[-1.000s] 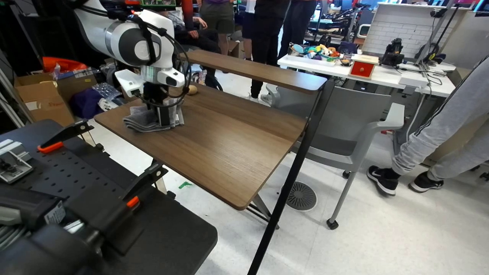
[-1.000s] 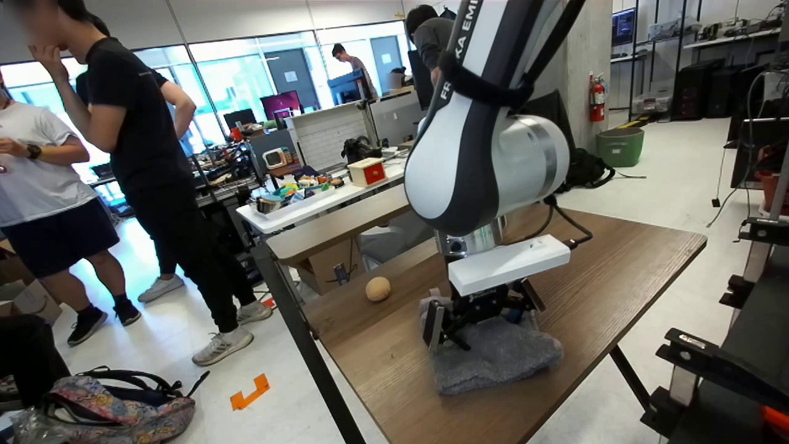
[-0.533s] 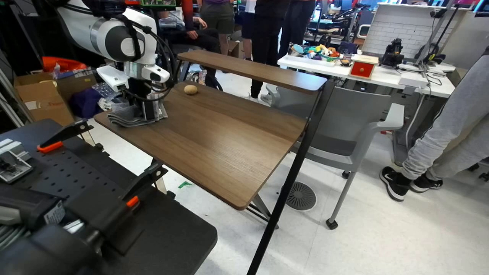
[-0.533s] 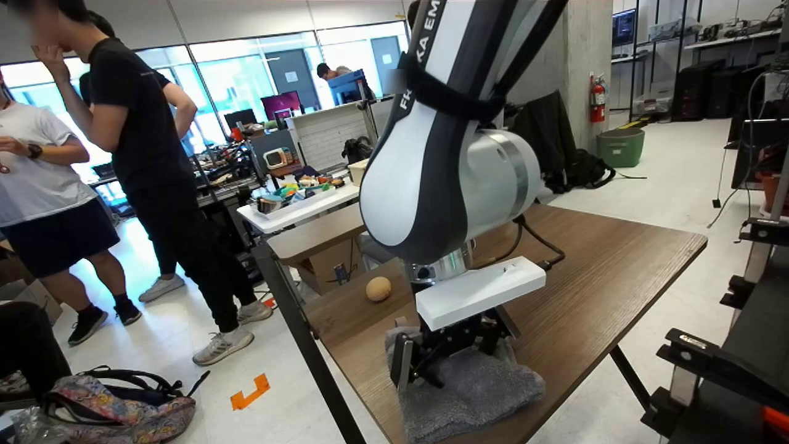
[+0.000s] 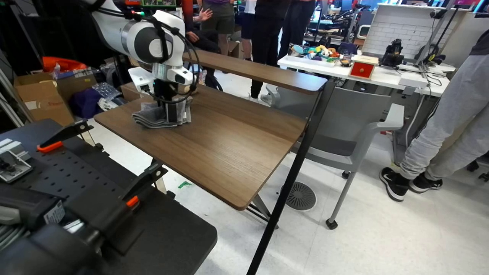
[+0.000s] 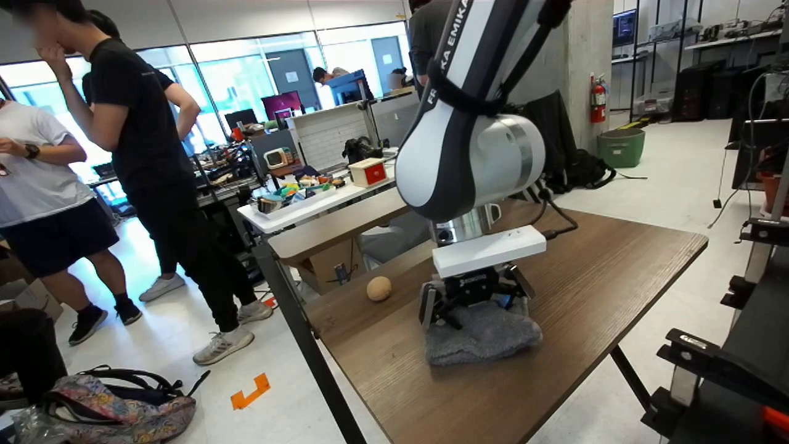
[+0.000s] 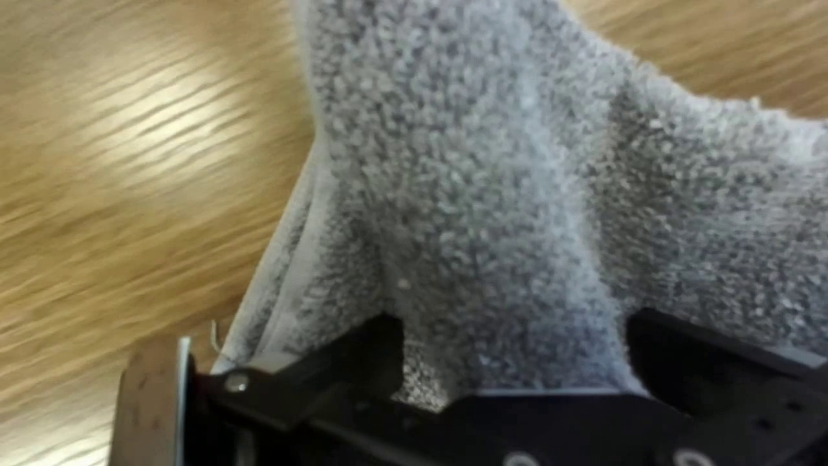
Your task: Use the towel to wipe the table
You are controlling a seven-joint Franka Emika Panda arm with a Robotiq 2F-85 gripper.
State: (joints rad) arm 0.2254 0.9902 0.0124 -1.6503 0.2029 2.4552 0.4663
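My pincer (image 6: 478,310) stands spread wide, its fingers (image 6: 426,306) well apart, pressed down low on the towel (image 6: 487,339); rumpled cloth swells between them, but I have no pinch on it that I can see. The towel lies grey and folded in layers on the brown wood-grain desk (image 5: 217,145), toward one end, with bare wood around it in both exterior views. In the wrist view a thick fold rises between my dark linkages, and stacked edges show along one flank; just beside that flank one finger hangs over plain wood, a loose thread near it. Whether that finger touches the cloth I cannot tell. In an exterior view a round tan thing (image 6: 379,288) rests on the same desk, near the towel but apart from it, toward the raised narrow shelf (image 6: 345,229). The white bar (image 6: 490,250) at my wrist sits tilted above the pincer there. A grey chair (image 5: 353,118) stands behind the shelf's black leg (image 5: 289,183), and a black workbench (image 5: 179,225) with orange-tipped clamps (image 5: 147,178) lies across a strip of floor from the desk.
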